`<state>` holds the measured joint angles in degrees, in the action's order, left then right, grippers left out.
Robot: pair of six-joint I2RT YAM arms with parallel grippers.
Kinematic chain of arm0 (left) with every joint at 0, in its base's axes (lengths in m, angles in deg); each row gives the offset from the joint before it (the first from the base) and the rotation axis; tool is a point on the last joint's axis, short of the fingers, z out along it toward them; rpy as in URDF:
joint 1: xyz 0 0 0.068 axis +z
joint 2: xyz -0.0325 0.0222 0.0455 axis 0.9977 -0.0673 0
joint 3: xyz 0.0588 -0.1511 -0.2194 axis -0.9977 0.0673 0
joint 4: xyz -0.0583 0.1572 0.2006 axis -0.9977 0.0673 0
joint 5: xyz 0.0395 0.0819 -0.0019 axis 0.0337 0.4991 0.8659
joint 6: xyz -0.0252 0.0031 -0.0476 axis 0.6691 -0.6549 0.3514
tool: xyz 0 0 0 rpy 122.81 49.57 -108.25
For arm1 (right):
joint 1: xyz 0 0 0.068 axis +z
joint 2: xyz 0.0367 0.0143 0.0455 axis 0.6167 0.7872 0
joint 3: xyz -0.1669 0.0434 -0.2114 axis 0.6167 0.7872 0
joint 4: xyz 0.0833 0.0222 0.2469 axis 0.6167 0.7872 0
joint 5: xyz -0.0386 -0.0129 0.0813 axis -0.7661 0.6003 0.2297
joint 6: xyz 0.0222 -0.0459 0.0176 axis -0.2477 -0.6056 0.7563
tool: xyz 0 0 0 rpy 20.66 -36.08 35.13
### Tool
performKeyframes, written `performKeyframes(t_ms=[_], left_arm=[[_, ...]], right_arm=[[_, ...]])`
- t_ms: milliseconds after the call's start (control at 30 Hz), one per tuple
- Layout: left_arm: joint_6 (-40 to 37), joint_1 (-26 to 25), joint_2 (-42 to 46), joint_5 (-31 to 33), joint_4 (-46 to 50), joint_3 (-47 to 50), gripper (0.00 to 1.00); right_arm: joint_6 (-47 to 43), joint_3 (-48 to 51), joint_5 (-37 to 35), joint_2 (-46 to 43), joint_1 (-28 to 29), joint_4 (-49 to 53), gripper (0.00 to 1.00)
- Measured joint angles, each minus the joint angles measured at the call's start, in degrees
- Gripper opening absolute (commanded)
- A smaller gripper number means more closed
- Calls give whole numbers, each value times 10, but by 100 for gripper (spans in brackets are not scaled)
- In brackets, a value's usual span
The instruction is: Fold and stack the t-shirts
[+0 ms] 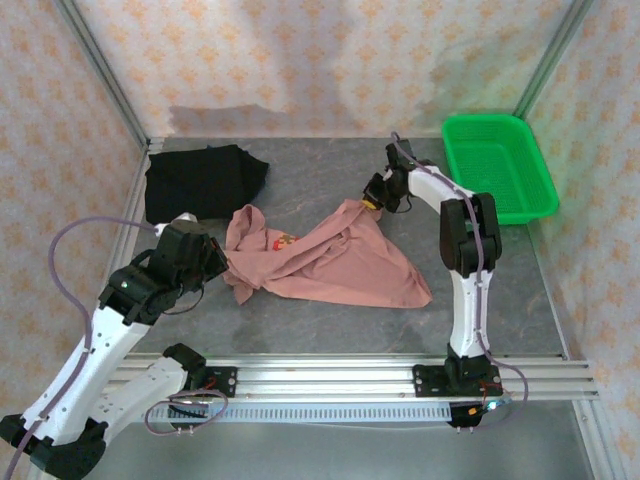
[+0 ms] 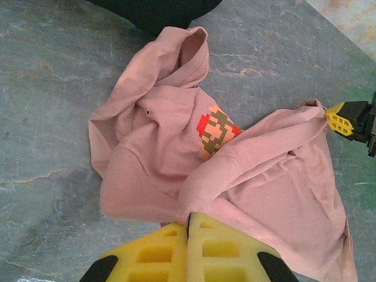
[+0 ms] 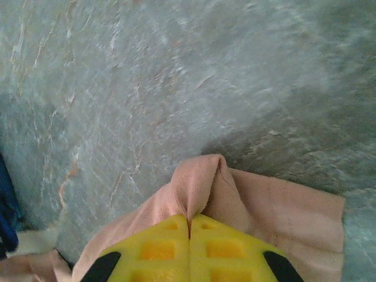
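The salmon-pink t-shirt point(image 1: 330, 262) lies crumpled across the middle of the grey table, its pixel chest print point(image 2: 216, 130) facing up. My left gripper point(image 1: 222, 262) is shut on the shirt's left hem point(image 2: 188, 207), its yellow pads point(image 2: 229, 252) pinching a fold. At the shirt's far right corner my right gripper point(image 1: 372, 200) is shut on a pinched ridge of pink cloth point(image 3: 202, 179); its yellow tip point(image 2: 339, 117) also shows from the left wrist. The black t-shirt point(image 1: 203, 181) sits bunched at the back left.
A green plastic mesh basket point(image 1: 497, 166) stands at the back right corner. Aluminium rails point(image 1: 330, 372) run along the near edge, and patterned walls close off the back and sides. Bare grey table point(image 1: 320, 165) lies between the black shirt and the basket.
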<state>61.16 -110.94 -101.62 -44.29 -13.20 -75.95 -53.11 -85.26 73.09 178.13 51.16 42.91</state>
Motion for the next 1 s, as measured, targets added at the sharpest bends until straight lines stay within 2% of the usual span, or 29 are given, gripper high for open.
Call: performKeyframes(t_ms=[200,367,533,700,800,933,1000], left_arm=[[-11,26,-27,8,7,-49,0],[-44,48,-98,11,7,-186,0],[-85,91,-166,9,7,-330,0],[-117,153,-227,-15,8,-450,0],[-126,189,-277,-44,11,-543,0],[-138,200,-375,-82,14,-714,0],[-141,200,-422,-96,19,-800,0]], right_arm=[[0,10,-37,-90,-9,8,0],[-14,-46,-54,-201,-31,36,0],[-26,-134,-58,-258,-61,64,0],[-33,-233,-58,-255,-85,112,0],[-33,-330,-56,-226,-95,149,0],[-25,-523,-45,-151,-113,183,0],[-14,-576,-38,-133,-125,185,0]])
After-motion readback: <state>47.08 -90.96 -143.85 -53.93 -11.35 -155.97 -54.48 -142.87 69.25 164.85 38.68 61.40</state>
